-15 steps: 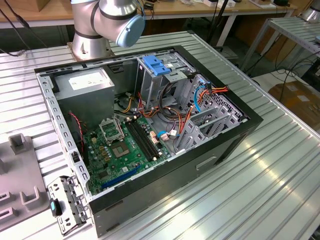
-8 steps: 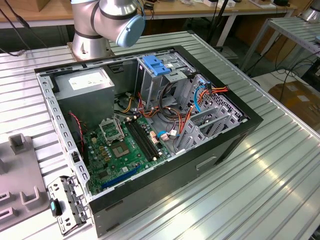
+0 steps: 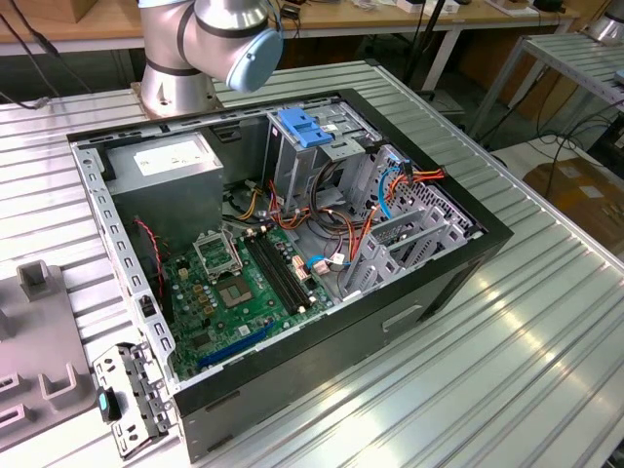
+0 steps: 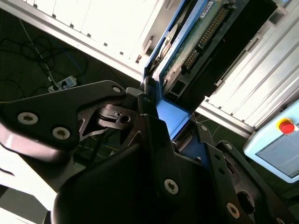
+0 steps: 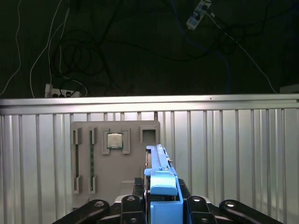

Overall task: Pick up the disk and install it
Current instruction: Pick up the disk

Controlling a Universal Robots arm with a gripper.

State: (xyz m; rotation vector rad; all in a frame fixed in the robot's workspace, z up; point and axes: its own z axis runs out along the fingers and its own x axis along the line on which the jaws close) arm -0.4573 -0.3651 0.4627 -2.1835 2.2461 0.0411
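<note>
Gripper clamps disk by blue carrier end | above grey fixture tray | I fear this end-hold lets it tilt, slip.

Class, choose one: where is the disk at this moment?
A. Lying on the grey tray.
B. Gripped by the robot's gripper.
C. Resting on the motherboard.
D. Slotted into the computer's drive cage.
B: in the first wrist view the gripper is shut on the blue end of the disk.

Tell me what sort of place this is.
Probably a robotics lab: a robot arm and open PC case on a ribbed metal table, wooden benches behind, cables on the floor.
</note>
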